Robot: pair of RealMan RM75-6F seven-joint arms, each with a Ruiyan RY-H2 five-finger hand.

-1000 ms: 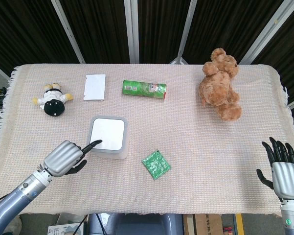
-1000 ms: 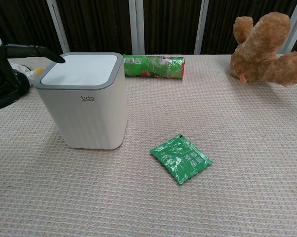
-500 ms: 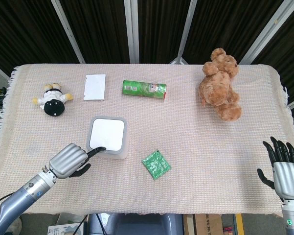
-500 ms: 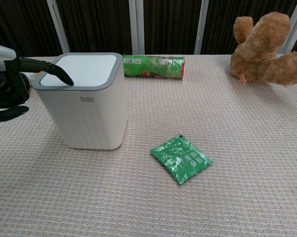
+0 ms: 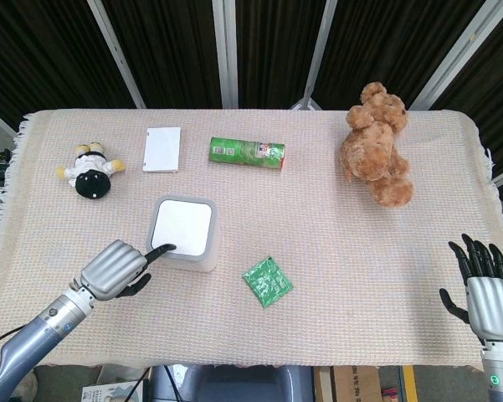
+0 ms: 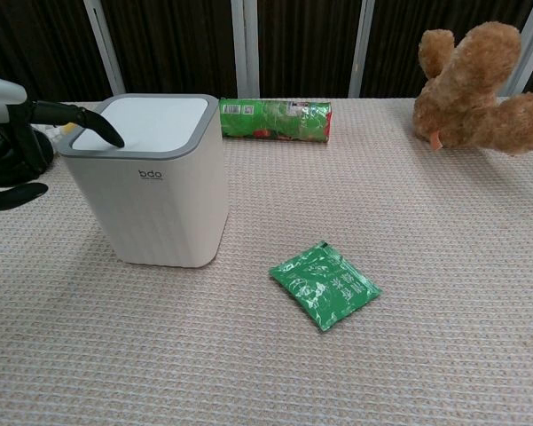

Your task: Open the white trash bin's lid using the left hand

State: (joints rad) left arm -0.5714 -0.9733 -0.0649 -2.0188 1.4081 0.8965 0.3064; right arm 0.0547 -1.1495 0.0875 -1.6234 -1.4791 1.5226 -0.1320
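The white trash bin (image 5: pixel 183 234) (image 6: pixel 164 200) stands left of the table's centre, and its lid (image 6: pixel 146 122) lies flat and closed. My left hand (image 5: pixel 113 270) (image 6: pixel 9 124) is at the bin's near-left side with its fingers curled in. One outstretched black fingertip (image 5: pixel 167 248) (image 6: pixel 109 138) presses on the lid's near-left corner. My right hand (image 5: pixel 485 293) rests by the table's front right corner, holding nothing, with its fingers spread upward.
A green packet (image 5: pixel 267 281) (image 6: pixel 325 285) lies just right of the bin. Behind the bin lie a green tube (image 5: pixel 247 153) (image 6: pixel 275 120) and a white flat box (image 5: pixel 162 149). A panda doll (image 5: pixel 89 170) sits far left, a brown teddy bear (image 5: pixel 377 144) (image 6: pixel 474 80) far right.
The left hand's fingertip moved from the lid's left edge onto its near-left corner and now presses there. The bin shifted slightly. The right hand stayed still.
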